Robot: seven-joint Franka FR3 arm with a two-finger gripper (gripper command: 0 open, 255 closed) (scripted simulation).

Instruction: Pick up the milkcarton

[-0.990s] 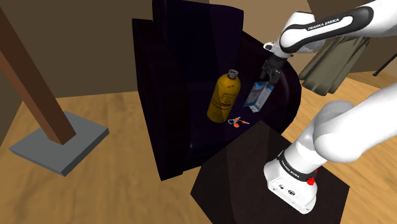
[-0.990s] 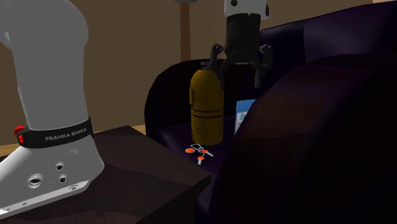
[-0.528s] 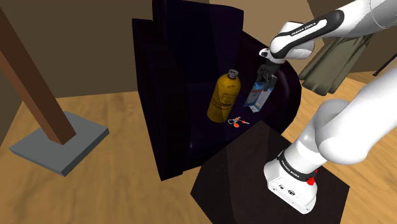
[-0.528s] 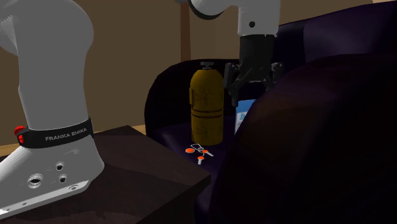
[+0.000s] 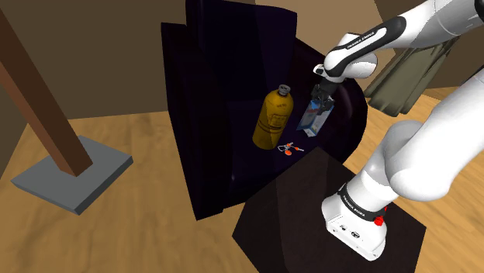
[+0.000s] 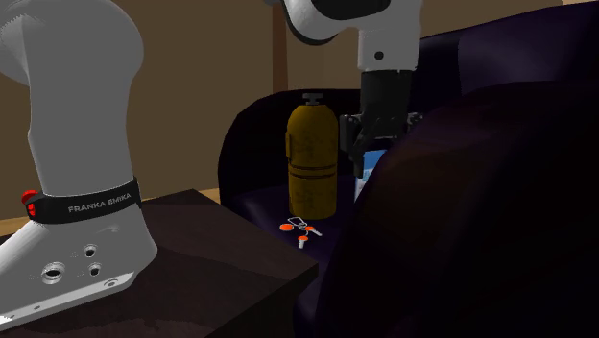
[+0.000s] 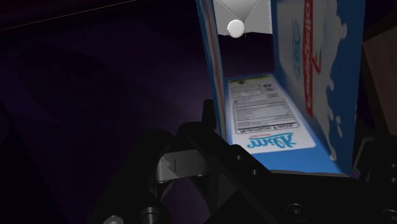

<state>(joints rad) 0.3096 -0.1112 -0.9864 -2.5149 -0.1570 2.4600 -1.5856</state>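
A blue and white milk carton (image 5: 311, 122) (image 6: 363, 179) (image 7: 280, 114) stands upright on the dark purple armchair seat (image 5: 256, 167). My black gripper (image 5: 320, 104) (image 6: 370, 156) (image 7: 291, 137) has come down over the carton's top. In the wrist view its two fingers press against the carton's opposite sides, so it is shut on the carton. The carton's base rests on the seat. In the second exterior view the chair's arm (image 6: 461, 221) hides the carton's lower part.
A yellow bottle (image 5: 274, 118) (image 6: 312, 158) stands close beside the carton, with a small set of keys with orange tags (image 5: 292, 146) (image 6: 299, 229) in front of it. The chair's back and arms (image 5: 217, 85) wall in the seat. My black stand (image 5: 302, 209) adjoins the chair.
The gripper has come down from above the carton onto its top, and its fingers have closed from wide apart onto the carton's sides. The carton, bottle and keys have not moved.
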